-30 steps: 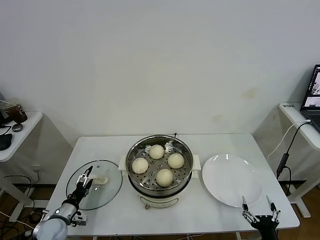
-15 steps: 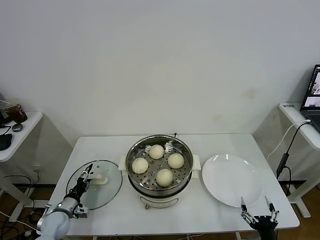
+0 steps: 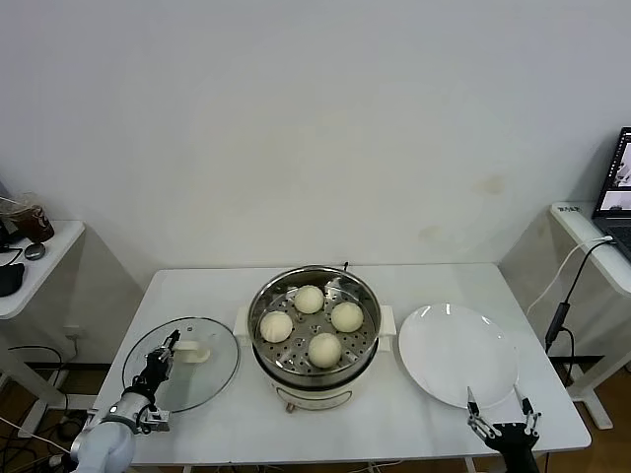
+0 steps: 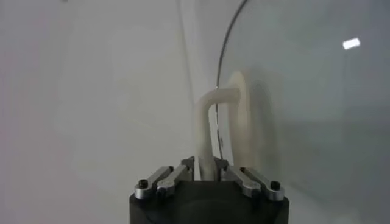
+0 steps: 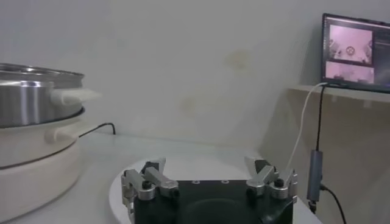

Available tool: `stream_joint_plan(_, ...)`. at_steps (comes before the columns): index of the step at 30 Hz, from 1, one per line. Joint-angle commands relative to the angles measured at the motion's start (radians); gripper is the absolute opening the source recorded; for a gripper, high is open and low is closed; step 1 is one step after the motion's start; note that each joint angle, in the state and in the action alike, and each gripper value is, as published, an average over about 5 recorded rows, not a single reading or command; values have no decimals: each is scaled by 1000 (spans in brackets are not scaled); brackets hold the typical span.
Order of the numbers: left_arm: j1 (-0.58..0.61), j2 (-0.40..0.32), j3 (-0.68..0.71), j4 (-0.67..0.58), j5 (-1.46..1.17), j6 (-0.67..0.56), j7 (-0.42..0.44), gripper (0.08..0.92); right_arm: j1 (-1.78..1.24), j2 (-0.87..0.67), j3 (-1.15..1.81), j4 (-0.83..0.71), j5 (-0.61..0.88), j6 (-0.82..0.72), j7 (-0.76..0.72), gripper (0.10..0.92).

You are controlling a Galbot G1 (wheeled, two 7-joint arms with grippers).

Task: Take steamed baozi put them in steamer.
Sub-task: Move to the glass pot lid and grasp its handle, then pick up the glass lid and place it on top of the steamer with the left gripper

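Several cream-white steamed baozi [image 3: 309,299] lie on the perforated tray inside the shiny steamer [image 3: 367,325] at the table's middle. To its left, the round glass lid [image 3: 207,374] lies flat on the table. My left gripper [image 3: 163,353] is shut on the lid's white handle [image 4: 207,122], with the jaws pinched on the handle's bar [image 4: 206,167]. My right gripper [image 3: 501,414] hangs open and empty at the table's front edge, just before the white plate [image 3: 458,355]. In the right wrist view the steamer [image 5: 30,97] stands off to one side.
A side table with a laptop [image 3: 615,192] and a hanging cable [image 3: 564,296] stands at the right. Another small table with dark objects [image 3: 25,236] is at the left. The white wall runs behind the table.
My left gripper has shut on the lid's handle and drawn back a little toward the table's front. My right gripper has crept slightly left toward the plate.
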Motion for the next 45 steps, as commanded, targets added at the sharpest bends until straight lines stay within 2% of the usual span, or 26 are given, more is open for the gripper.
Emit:
stream_joint_plan(1, 138, 32, -18, -201, -106, 47, -76, 176, 1, 0, -17, -28, -40, 19, 1, 823)
stream_joint_plan(4, 237, 57, -46, -332, -116, 120, -86, 174, 0, -1, -26, -31, -54, 27, 1, 823)
stream_joint_plan(7, 329, 83, -82, -482, -158, 205, -56, 174, 1, -4, -35, -32, -67, 32, 1, 823)
stream_joint_plan(12, 412, 138, -156, -703, -269, 347, 94, 174, -1, -13, -58, -31, -81, 39, -1, 823)
stream_joint_plan(17, 391, 184, -185, -853, -317, 466, 200, 174, -3, -24, -81, -33, -84, 46, -5, 823)
stream_joint_plan(23, 301, 244, -2, -951, -365, 599, 267, 174, -1, -29, -114, -37, -104, 56, -4, 823)
stream_joint_plan(28, 121, 270, 252, -953, -359, 686, 295, 174, 13, -13, -133, -46, -154, 53, 17, 823)
stream_joint_plan(31, 17, 254, 380, -919, -331, 732, 315, 174, 27, 3, -140, -52, -178, 51, 34, 823)
stream_joint_plan(38, -162, 85, 614, -823, -92, 790, 442, 174, 53, 17, -148, -61, -221, 46, 79, 823)
stream_joint_plan(41, -219, 23, 675, -772, 0, 804, 495, 174, 59, 21, -148, -63, -231, 47, 84, 823)
stream_joint_plan(45, -271, -38, 717, -702, 59, 805, 522, 174, 62, 24, -149, -69, -232, 49, 86, 823)
